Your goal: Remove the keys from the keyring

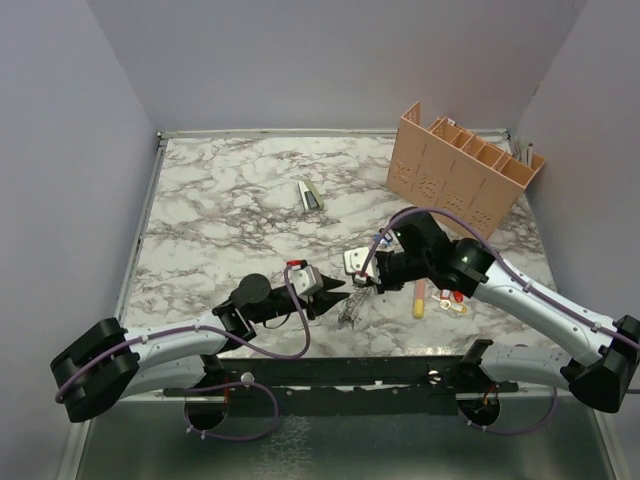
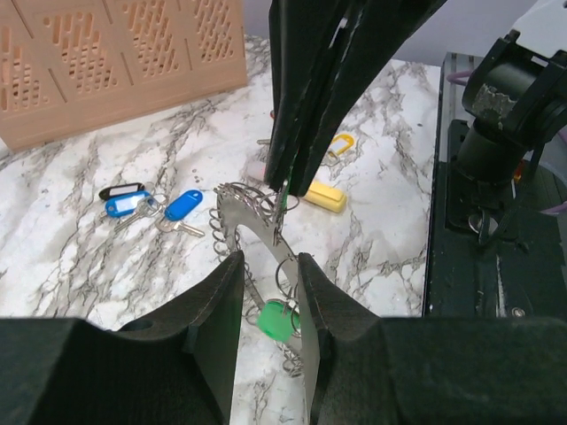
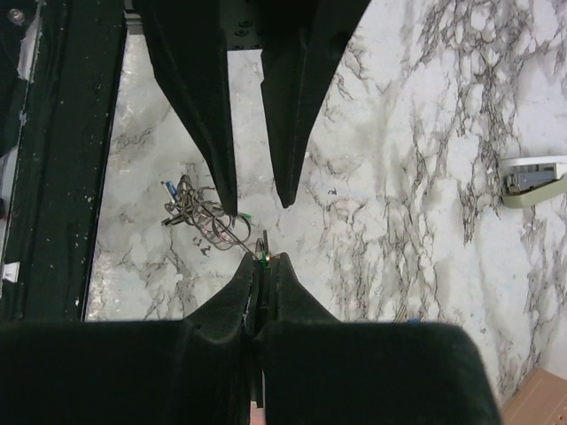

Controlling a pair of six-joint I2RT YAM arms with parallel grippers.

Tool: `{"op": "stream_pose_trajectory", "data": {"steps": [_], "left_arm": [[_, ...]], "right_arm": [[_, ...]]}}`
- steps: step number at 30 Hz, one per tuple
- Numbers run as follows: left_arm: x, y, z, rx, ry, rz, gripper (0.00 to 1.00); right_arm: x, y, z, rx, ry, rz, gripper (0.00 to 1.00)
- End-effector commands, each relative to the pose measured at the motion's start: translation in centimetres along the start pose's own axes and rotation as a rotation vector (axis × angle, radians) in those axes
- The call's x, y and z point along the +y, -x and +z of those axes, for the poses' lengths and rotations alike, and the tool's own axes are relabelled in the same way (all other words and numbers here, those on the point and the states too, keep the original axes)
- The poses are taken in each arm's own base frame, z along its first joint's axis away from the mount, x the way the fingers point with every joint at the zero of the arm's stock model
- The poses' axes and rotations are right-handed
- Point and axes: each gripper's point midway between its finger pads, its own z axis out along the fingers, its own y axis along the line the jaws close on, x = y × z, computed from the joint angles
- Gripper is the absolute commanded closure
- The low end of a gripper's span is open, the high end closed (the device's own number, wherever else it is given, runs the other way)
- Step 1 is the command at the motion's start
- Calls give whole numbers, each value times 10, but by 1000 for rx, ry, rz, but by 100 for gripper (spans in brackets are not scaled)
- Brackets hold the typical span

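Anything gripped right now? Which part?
Right gripper pinches the large grey-silver coiled metal keyring at its top rim; left gripper straddles the band, jaws apparently open.

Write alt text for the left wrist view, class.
The right fingers pinch a coiled grey keyring, which hangs between the open left fingers with a green key on it. Blue keys lie on the marble table behind.

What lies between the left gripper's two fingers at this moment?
In the left wrist view, the keyring runs through the gap of the left gripper with a green key on it; the right gripper pinches the ring's top.
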Motion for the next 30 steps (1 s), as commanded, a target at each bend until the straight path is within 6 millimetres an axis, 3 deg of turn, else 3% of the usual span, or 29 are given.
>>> {"op": "stream_pose_trajectory", "data": {"steps": [1, 22, 30], "left_arm": [[-4, 0, 3, -14, -25, -1, 68], [-59, 3, 9, -54, -357, -60, 68], [-62, 1, 10, -48, -378, -59, 68]], "right_arm": [[1, 26, -12, -88, 18, -100, 99], [4, 25, -8, -91, 54, -152, 99], [5, 23, -6, -89, 57, -163, 99]]}}
